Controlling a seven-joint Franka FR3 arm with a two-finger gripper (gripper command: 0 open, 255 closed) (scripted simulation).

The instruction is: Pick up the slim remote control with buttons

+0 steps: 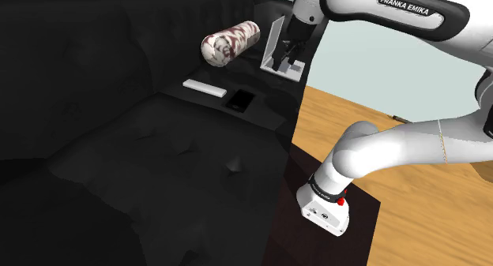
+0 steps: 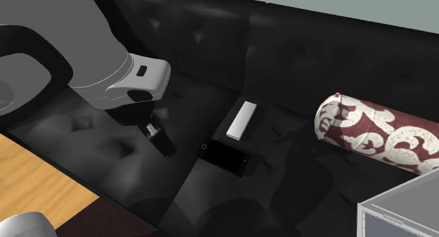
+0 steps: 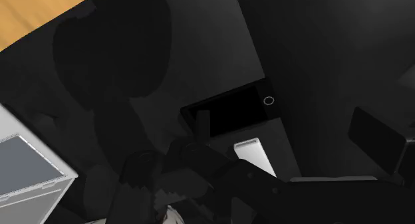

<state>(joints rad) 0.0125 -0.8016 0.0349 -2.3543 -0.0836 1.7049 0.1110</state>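
The slim white remote [image 1: 204, 87] lies flat on the black sofa seat [image 1: 158, 154], next to a flat black phone-like slab [image 1: 240, 99]. In the second exterior view the remote [image 2: 243, 120] lies just beyond the black slab [image 2: 226, 158]. My black gripper [image 2: 159, 137] hangs over the seat to that view's left of both, fingers apart, holding nothing. In the shoulder view the gripper [image 1: 287, 61] is right of the remote, in front of a grey laptop. The wrist view looks down on the remote's end [image 3: 255, 156] beside the slab [image 3: 233, 110].
A patterned red-and-white bolster [image 1: 229, 42] lies against the sofa back behind the remote. A grey open laptop [image 1: 276, 37] stands at the seat's end, close to the gripper. Wooden floor [image 1: 379, 138] runs beside the sofa, where my stand sits.
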